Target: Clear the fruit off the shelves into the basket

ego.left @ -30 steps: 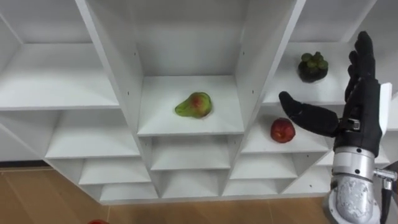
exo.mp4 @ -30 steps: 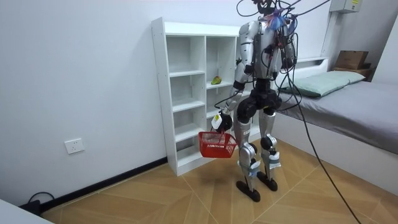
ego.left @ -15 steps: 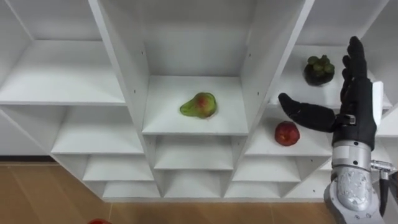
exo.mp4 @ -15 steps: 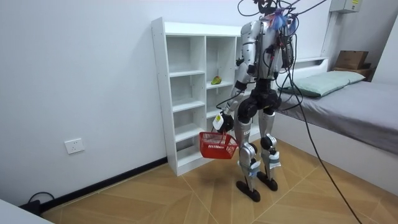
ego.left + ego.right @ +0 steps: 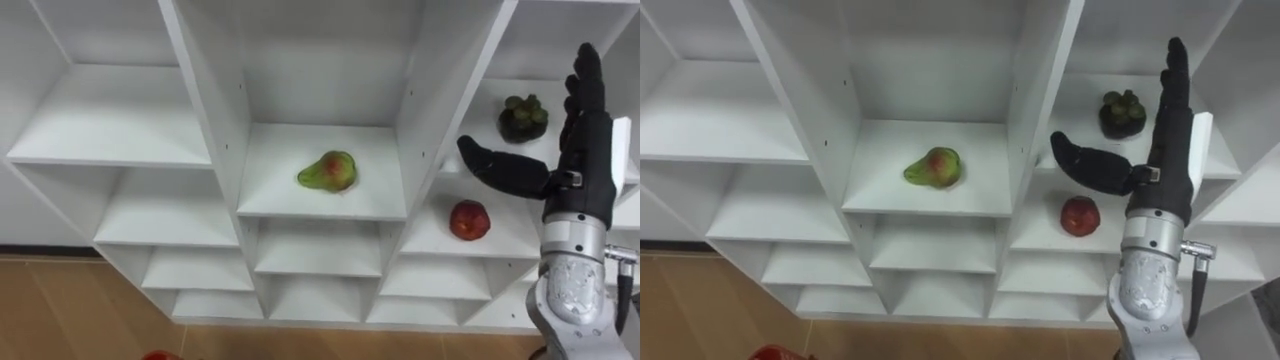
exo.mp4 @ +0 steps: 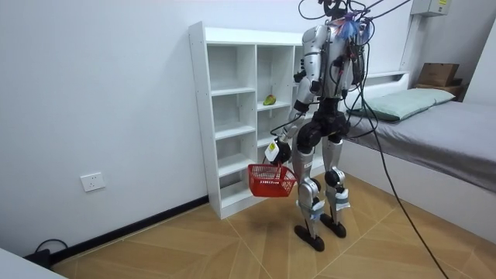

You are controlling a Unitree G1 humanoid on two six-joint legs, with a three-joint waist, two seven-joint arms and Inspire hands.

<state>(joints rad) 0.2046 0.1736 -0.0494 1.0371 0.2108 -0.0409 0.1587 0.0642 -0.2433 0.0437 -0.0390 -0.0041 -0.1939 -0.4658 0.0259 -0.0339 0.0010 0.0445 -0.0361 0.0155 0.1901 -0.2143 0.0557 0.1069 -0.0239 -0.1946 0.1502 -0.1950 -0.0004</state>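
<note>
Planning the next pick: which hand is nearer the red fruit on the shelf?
Right. The right hand is raised open before the closet, its thumb just above the red fruit; the left hand hangs low at its side, carrying the red basket.

White shelf unit point(image 5: 120, 125) with four columns of open compartments stands on the wood floor point(image 6: 232, 248) against the wall. Second column from the left: green-red pear point(image 5: 328, 171) lying on its side on a board. Third column: dark round fruit with green cap point(image 5: 522, 117) on upper board, red apple point(image 5: 469, 220) on the board just below.
</note>
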